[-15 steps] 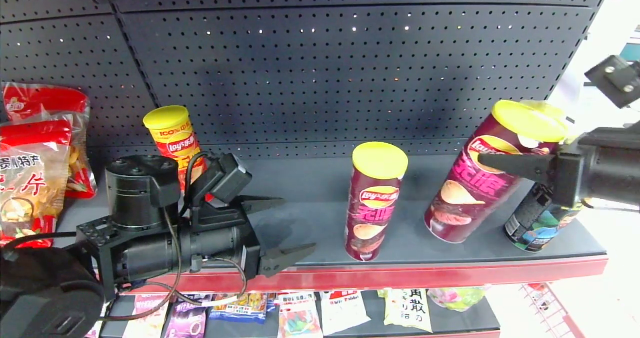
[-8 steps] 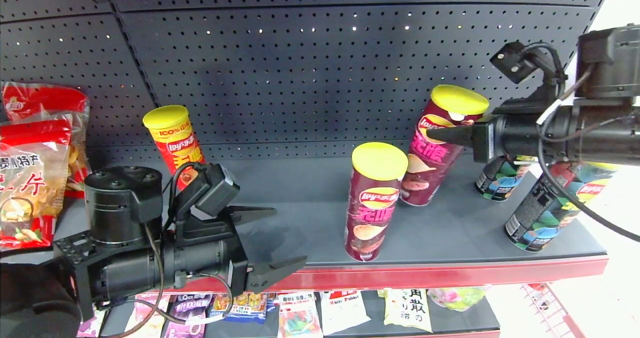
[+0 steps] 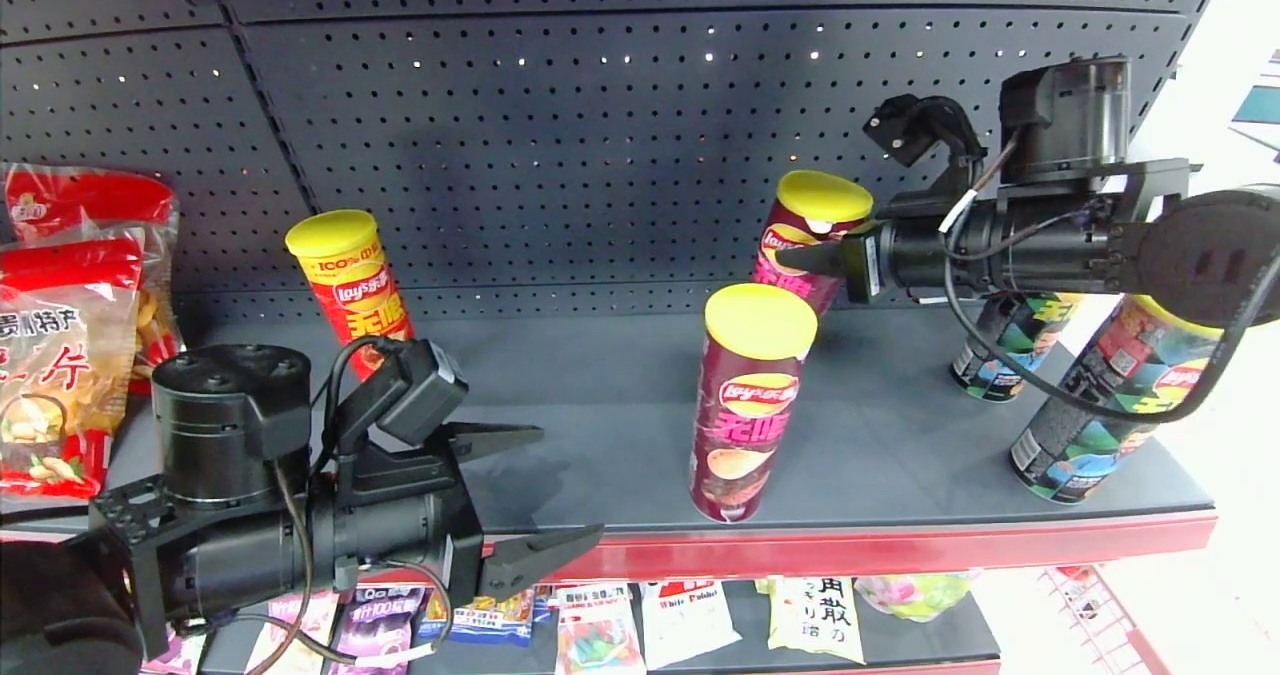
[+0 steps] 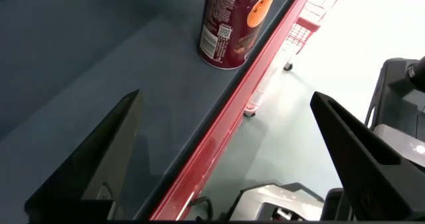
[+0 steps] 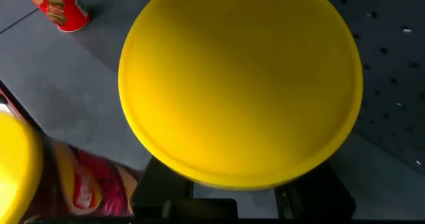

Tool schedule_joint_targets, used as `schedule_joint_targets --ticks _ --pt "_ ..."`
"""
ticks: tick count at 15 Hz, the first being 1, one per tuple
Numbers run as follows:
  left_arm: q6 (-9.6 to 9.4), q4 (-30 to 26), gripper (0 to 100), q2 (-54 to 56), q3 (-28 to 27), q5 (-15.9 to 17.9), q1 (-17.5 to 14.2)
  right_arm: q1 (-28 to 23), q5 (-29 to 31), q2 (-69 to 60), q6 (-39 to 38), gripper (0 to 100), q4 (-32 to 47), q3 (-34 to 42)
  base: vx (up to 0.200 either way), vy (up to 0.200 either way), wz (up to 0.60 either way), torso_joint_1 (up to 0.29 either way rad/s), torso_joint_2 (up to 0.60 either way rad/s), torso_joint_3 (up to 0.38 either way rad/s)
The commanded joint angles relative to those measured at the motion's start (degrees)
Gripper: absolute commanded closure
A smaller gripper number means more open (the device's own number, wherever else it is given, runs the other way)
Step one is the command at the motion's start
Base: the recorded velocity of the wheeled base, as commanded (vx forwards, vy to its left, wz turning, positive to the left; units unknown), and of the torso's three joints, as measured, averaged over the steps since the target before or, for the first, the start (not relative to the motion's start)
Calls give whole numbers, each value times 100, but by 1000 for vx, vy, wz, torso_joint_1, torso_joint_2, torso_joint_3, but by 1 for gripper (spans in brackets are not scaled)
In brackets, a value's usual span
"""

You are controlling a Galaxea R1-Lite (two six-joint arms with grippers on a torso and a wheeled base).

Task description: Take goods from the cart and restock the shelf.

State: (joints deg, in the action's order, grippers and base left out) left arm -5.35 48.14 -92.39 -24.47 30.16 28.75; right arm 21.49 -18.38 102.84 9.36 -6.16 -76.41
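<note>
Right gripper [image 3: 808, 240]: closed around the top of a purple can [image 3: 822, 197], just under its yellow lid.
Held can: far back on the shelf [image 3: 600, 405], near the wall with holes, right behind the front can [image 3: 750, 405]. It leans a little. The front can hides its bottom, so I cannot tell if it touches the shelf.
Right wrist view: looks straight down on the held can's round yellow lid [image 5: 242, 84]. A red can [image 5: 63, 4] is far off to the left.
Left gripper [image 3: 570, 483]: wide open and holding nothing, at the near left edge of the shelf.
Left wrist view: the two open fingers [image 4: 93, 164], the bottom of the front can [image 4: 232, 24], and a red wire cart [image 4: 302, 34] on the floor.
Front can: purple, yellow lid, standing up near the red shelf edge.
Red can [image 3: 350, 275]: yellow lid, far left.
Green cans [image 3: 1090, 405]: two, at the right end.
Snack bags [image 3: 70, 335]: red, at the left side.
Small packets [image 3: 690, 620]: on the shelf below.
</note>
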Motion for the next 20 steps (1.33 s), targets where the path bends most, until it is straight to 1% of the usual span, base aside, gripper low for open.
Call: schedule_joint_targets --ticks 1,3,8,16,17,20 --pt "-1 -6 0 -33 12 -1 -18 74 -25 280 4 100 0 -225 0 0 0 0 0 0" --pt "-1 2 0 -24 91 -10 -71 136 -25 421 4 100 0 -375 0 0 0 0 0 0" --pt "-1 2 0 -16 126 -10 -132 329 -16 614 13 100 -8 -383 0 0 0 0 0 0" --pt "-1 2 0 -24 126 -1 -141 329 -16 650 13 100 -8 -322 0 0 0 0 0 0" --pt "-1 2 0 -24 126 -1 -141 338 -7 658 39 0 -17 -304 0 0 0 0 0 0" --pt "-1 2 0 -24 126 -1 -141 329 10 641 57 0 -17 -304 0 0 0 0 0 0"
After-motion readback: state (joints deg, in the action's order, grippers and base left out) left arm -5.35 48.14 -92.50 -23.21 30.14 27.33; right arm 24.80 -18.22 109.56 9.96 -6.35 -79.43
